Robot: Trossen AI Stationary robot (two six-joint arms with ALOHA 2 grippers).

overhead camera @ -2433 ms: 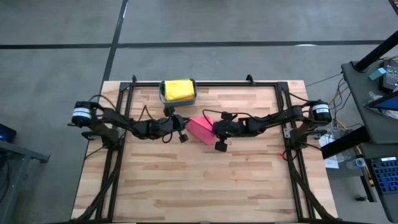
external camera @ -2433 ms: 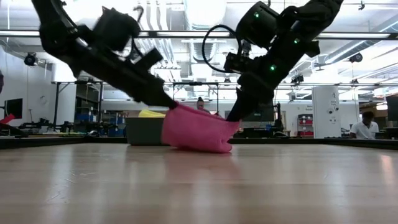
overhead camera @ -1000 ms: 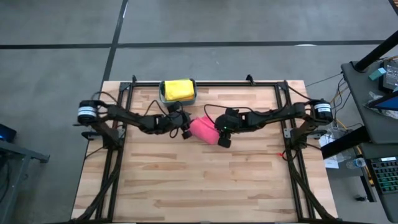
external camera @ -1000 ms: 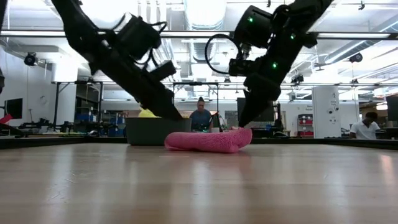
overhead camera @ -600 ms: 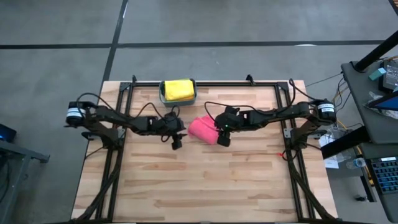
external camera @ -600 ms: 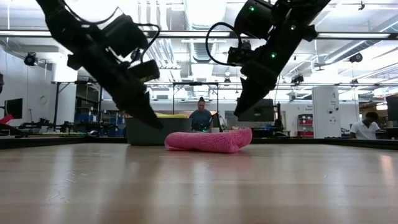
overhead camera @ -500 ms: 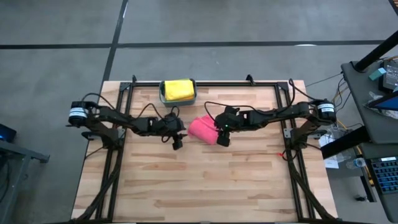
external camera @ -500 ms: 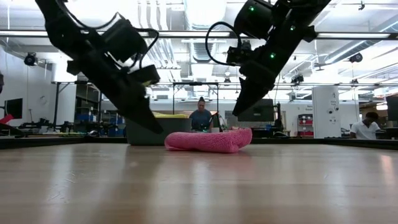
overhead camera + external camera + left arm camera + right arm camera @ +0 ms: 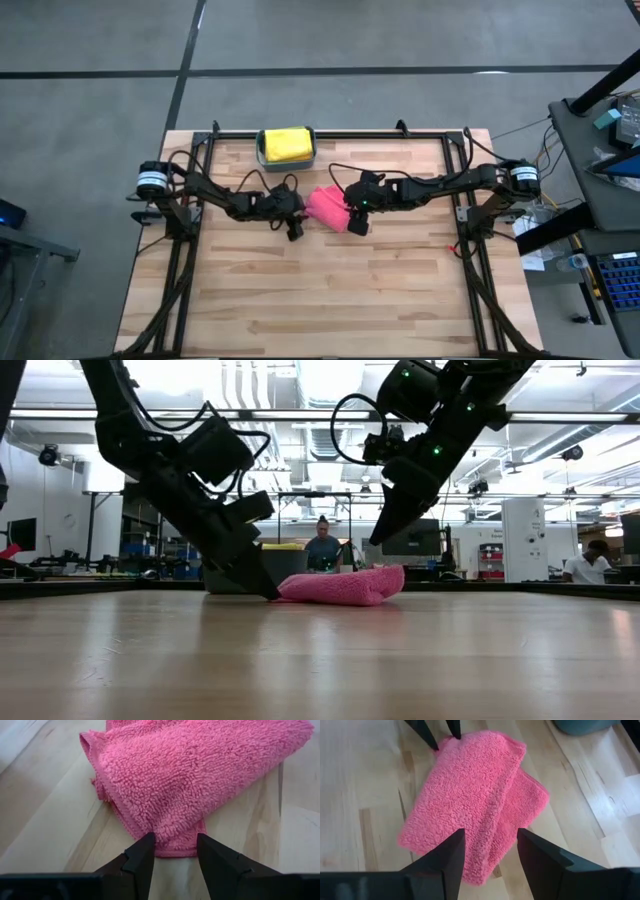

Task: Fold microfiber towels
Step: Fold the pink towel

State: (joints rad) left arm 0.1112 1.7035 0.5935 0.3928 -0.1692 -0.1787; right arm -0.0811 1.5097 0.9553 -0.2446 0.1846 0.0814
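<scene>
A pink microfiber towel (image 9: 326, 206) lies folded over in several layers on the table's middle, flat on the wood (image 9: 340, 586). My left gripper (image 9: 175, 842) is open and low at the table, and its fingers stand on either side of the towel's left near corner (image 9: 176, 850). My right gripper (image 9: 490, 840) is open and hangs a little above the towel's right end (image 9: 378, 538). A yellow towel (image 9: 286, 143) lies in the teal bin (image 9: 262, 156) at the far edge. My left gripper has its fingertips (image 9: 149, 841) right beside the pink towel's left near corner, slanting down from the table's left. I cannot tell whether they touch the cloth. The towel lies flat and slack.
Dark frame rails (image 9: 200, 160) run along the table's left, right and far sides. The bin stands just beyond the towel. Bare wood (image 9: 330, 290) stretches toward the near edge. People and benches show in the room behind (image 9: 322, 545).
My left gripper drew back from the towel toward the table's left and near edge. It then came back and dropped to the table at the towel's left near corner. My right gripper rose a little off the towel's right end. The towel went from bunched up to flat.
</scene>
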